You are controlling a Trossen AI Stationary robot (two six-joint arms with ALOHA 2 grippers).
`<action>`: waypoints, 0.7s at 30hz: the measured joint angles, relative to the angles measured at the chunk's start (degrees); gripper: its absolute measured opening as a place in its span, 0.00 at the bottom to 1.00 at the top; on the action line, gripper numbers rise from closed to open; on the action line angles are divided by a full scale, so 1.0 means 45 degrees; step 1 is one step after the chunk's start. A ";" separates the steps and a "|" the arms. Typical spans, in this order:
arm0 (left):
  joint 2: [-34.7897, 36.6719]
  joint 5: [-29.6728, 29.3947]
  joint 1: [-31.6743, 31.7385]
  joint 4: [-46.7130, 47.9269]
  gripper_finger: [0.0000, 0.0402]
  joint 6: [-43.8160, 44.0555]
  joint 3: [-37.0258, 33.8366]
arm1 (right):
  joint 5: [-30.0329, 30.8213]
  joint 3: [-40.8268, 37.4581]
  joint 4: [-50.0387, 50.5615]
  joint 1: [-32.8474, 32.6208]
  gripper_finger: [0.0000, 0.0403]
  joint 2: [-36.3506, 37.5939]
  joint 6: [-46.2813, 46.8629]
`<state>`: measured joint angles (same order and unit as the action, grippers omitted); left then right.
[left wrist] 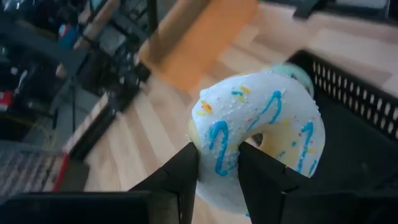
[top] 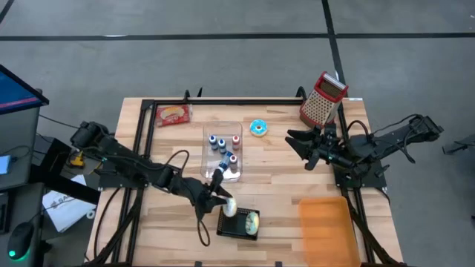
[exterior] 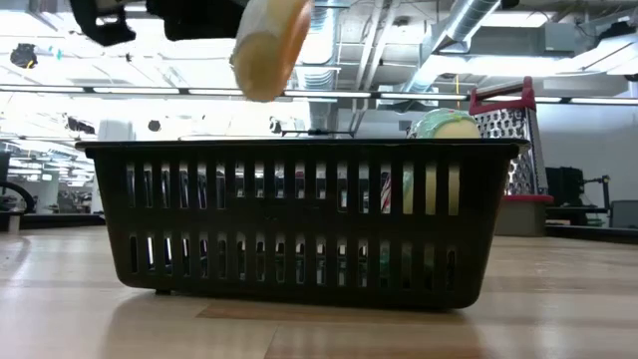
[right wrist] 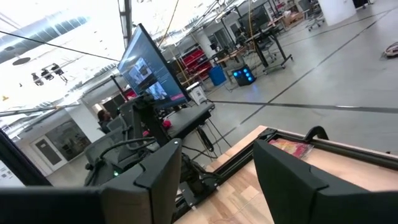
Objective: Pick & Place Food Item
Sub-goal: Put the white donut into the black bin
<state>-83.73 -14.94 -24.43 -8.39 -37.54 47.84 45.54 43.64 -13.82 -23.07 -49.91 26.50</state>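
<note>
Left end effector point(left wrist: 217, 171): clamped on a white-iced donut point(left wrist: 261, 134) with blue stripes, lower centre, above the black basket point(top: 239, 223).
Right end effector point(top: 300, 147): fingers spread, empty, right of centre over the tabletop point(top: 274, 185).

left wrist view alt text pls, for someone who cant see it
The left pincer grips a white-iced donut with blue squiggles, held just above the black basket. Wooden table and an orange board lie beyond.
</note>
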 joint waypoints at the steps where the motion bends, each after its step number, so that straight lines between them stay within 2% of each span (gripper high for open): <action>1: -0.0149 0.0187 0.0000 -0.0116 0.26 -0.0189 0.0109 | 0.0000 0.0000 0.0004 0.0000 0.48 0.0000 -0.0013; 6: -0.0793 0.0607 -0.0078 -0.0145 0.26 -0.1137 0.0490 | 0.0000 0.0000 0.0012 -0.0005 0.48 -0.0005 -0.0039; 13: -0.1692 0.1136 -0.0290 -0.0373 0.26 -0.1272 0.0607 | -0.0020 0.0000 -0.0002 -0.0010 0.48 -0.0005 -0.0330; 21: -0.2927 0.1709 -0.0335 -0.1844 0.26 -0.1277 0.0606 | -0.0058 0.0000 0.0001 -0.0019 0.48 -0.0005 -0.0369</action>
<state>-96.90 -7.25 -25.93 -16.69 -43.29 50.57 45.28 43.64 -13.81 -23.16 -49.93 24.84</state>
